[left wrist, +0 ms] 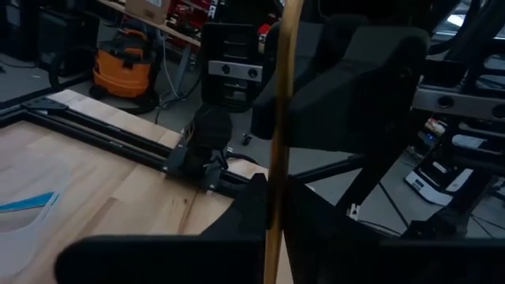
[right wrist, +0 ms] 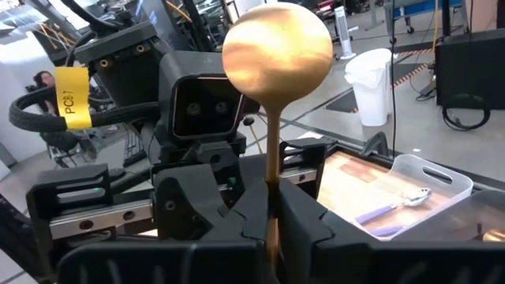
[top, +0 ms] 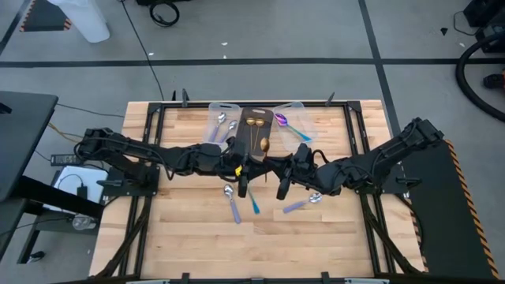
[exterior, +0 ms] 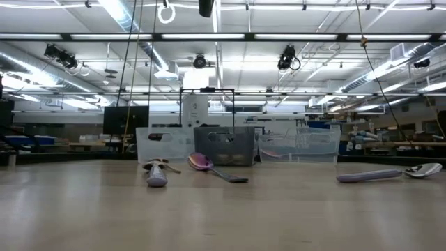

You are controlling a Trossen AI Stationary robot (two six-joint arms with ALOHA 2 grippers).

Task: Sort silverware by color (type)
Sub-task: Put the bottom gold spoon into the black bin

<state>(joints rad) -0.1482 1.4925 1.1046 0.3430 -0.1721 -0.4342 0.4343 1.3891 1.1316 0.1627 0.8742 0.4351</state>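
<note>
A gold spoon (right wrist: 276, 51) stands upright at the centre of the right wrist view, its bowl above the right gripper (right wrist: 272, 201), whose fingers clamp the handle. In the left wrist view the same handle runs down the middle through the left gripper (left wrist: 274, 197), which appears closed on it too. With both arms holding it above mid-table, an uneven pull could twist the thin handle loose. It would then drop among the loose spoons (top: 231, 201), short of the dark bin (top: 244, 113).

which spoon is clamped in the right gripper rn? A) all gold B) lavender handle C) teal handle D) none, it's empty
A: in the right wrist view the right gripper is shut on the stem of a gold spoon, its bowl standing up above the fingers.
</note>
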